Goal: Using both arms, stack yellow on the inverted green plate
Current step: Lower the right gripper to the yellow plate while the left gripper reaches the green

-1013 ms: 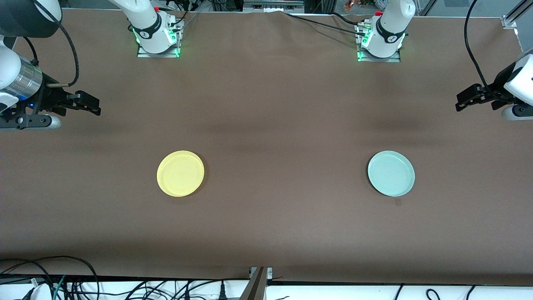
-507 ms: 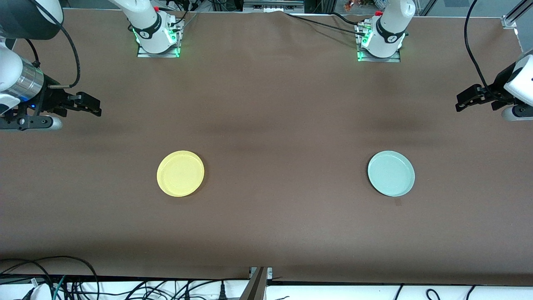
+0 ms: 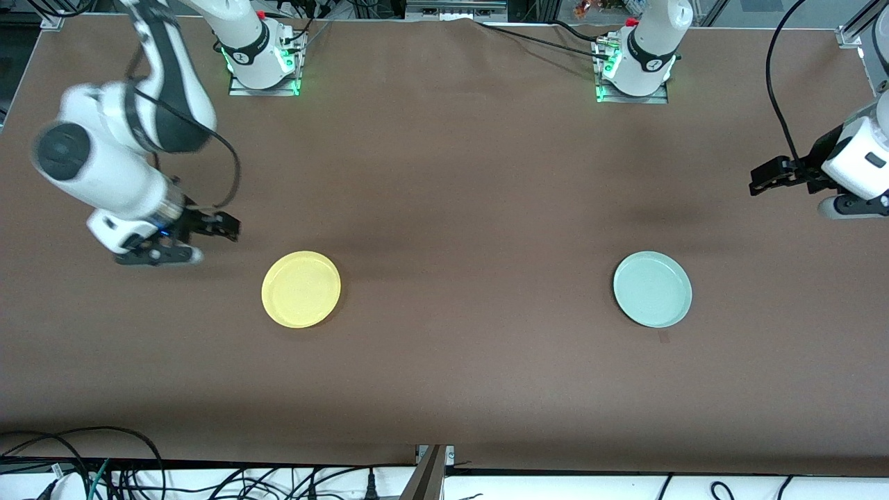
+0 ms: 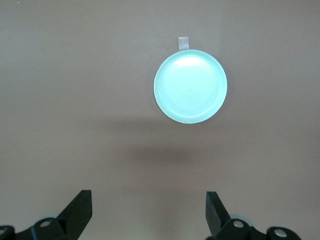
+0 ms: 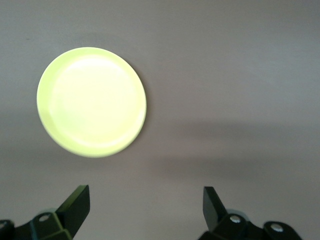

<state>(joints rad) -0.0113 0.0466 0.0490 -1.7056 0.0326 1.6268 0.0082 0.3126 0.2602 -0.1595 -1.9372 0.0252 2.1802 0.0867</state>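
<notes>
Right hand (image 3: 226, 227) nearer round yellow plate (image 3: 301, 289)

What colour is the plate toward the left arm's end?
Pale mint green plate, clearest in the left wrist view.

Brown table (image 3: 444, 173) carries two plates, rims up: yellow plate (image 3: 301, 289) ahead of the right arm's spread jaws, green plate (image 3: 652, 289) ahead of the left's.
</notes>
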